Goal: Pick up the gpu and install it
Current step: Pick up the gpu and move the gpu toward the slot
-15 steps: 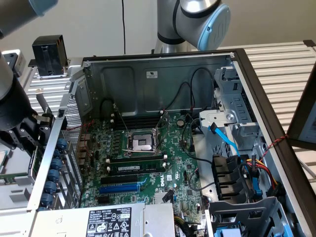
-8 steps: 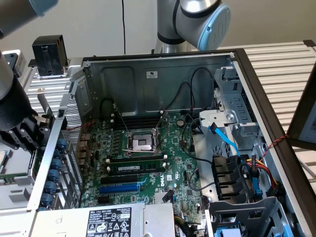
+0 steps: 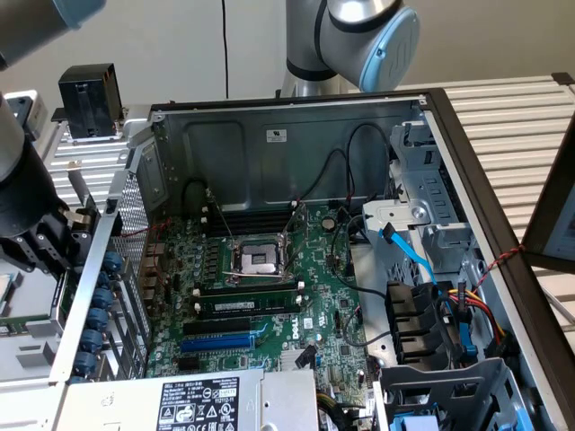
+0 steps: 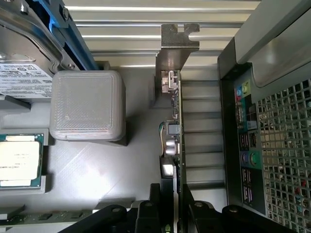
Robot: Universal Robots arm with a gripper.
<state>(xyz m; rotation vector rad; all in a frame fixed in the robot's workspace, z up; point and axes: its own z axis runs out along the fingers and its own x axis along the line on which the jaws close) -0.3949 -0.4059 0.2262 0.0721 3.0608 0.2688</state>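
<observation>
The gpu (image 4: 174, 131) stands on edge on a grey tray (image 4: 97, 170) outside the computer case. I see it edge-on, as a thin green board with its silver end bracket (image 4: 176, 48) at the far end. My gripper (image 4: 172, 213) sits over the near end of the card. One black finger is pressed to each side of the board, so the jaws are shut on it. In the exterior view my gripper (image 3: 36, 242) is low at the exterior view's left, just outside the case wall. The large motherboard (image 3: 269, 296) lies inside the open case.
A pale ribbed block (image 4: 87, 104), a CPU chip (image 4: 19, 160) and a labelled drive (image 4: 24, 73) share the tray beside the card. The case's rear port panel (image 4: 248, 145) and perforated wall (image 4: 286, 155) stand close on the card's other side. A blue slot (image 3: 216, 341) runs across the motherboard's near part.
</observation>
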